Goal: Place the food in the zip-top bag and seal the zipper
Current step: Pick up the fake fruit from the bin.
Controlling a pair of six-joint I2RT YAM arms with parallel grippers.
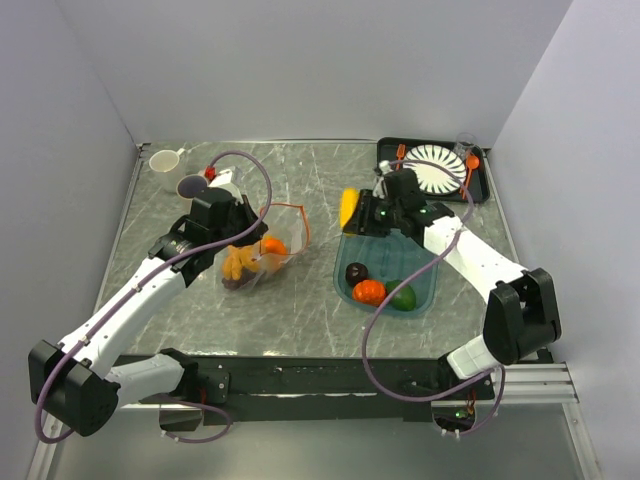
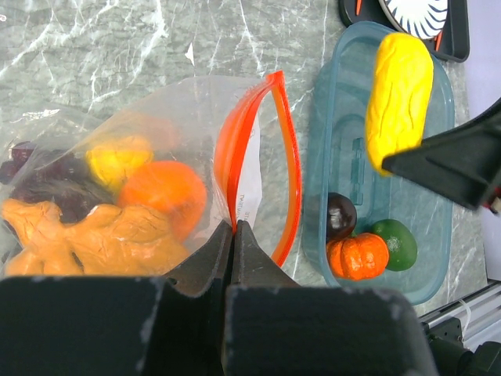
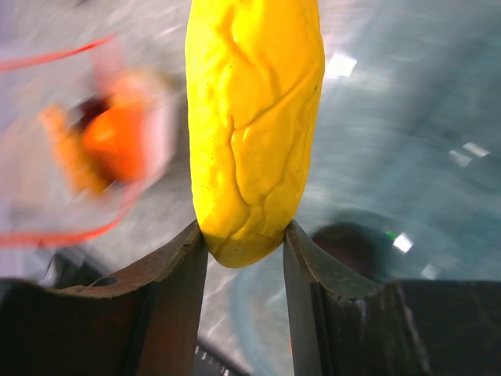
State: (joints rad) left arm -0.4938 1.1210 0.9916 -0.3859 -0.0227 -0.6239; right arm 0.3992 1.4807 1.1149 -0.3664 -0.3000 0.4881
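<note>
Two hands are busy on the counter [image 1: 200, 300]. The left hand [image 2: 235, 229] is pinched closed on the clear film of the zip-top bag [image 2: 168, 117], right beside its mouth, and the orange-red zipper [image 2: 286, 157] stands apart in an open loop facing the teal tray [image 2: 329, 149]. Inside the bag lie an orange round piece [image 2: 160, 192], a small yellow piece [image 2: 117, 157], a lumpy orange piece [image 2: 102, 239] and dark purple grapes [image 2: 47, 180]. The right hand [image 3: 244, 235] grips the long yellow food [image 3: 254, 117] by its lower end, a finger on either side, and holds it over the far end of the tray, near the bag's mouth but not in it. Three pieces sit together at the tray's near end: a dark round one [image 2: 340, 215], an orange pumpkin [image 2: 358, 256] and a green one [image 2: 395, 244]. Beyond the tray, a white plate [image 1: 437, 168] rests on a black tray [image 1: 388, 150] in the far right corner.
</note>
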